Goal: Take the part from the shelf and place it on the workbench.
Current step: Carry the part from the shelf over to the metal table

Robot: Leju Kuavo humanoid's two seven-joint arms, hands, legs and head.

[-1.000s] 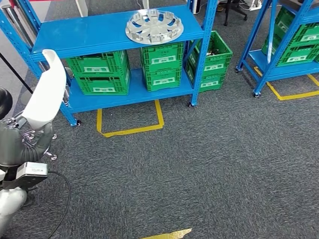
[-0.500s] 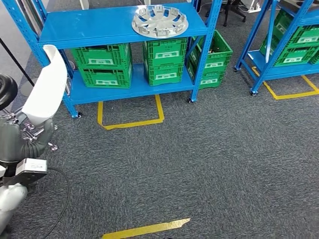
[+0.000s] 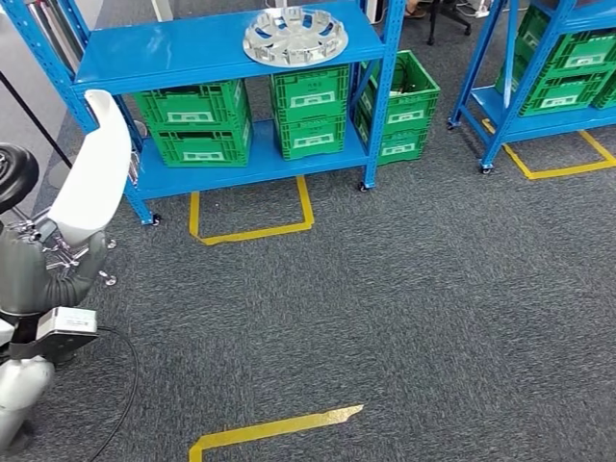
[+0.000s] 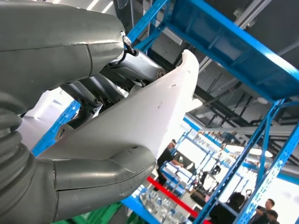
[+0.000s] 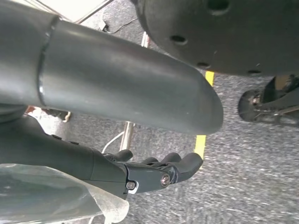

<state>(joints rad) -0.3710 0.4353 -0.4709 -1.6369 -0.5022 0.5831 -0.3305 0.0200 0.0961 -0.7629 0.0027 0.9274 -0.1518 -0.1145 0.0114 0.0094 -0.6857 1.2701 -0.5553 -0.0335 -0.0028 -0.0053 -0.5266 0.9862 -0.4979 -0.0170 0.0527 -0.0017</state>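
Left hand [image 3: 51, 252] grips white curved part [image 3: 92, 166] by lower end, off shelf [image 3: 174, 48], upright over carpet. Right hand [image 5: 155, 170] hangs, fingers apart, holding nothing. Risk: top-heavy part pivots or slips while walking; workbench unseen.

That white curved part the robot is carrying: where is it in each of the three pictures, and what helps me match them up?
Head view: the white part stands up at the left edge, held by the left hand.
Left wrist view: the part runs across the middle, between the thumb and the darker fingers.
Right wrist view: not in it; the right hand hangs over carpet.
Shared landmark: the blue shelf, whose beams pass behind the part.
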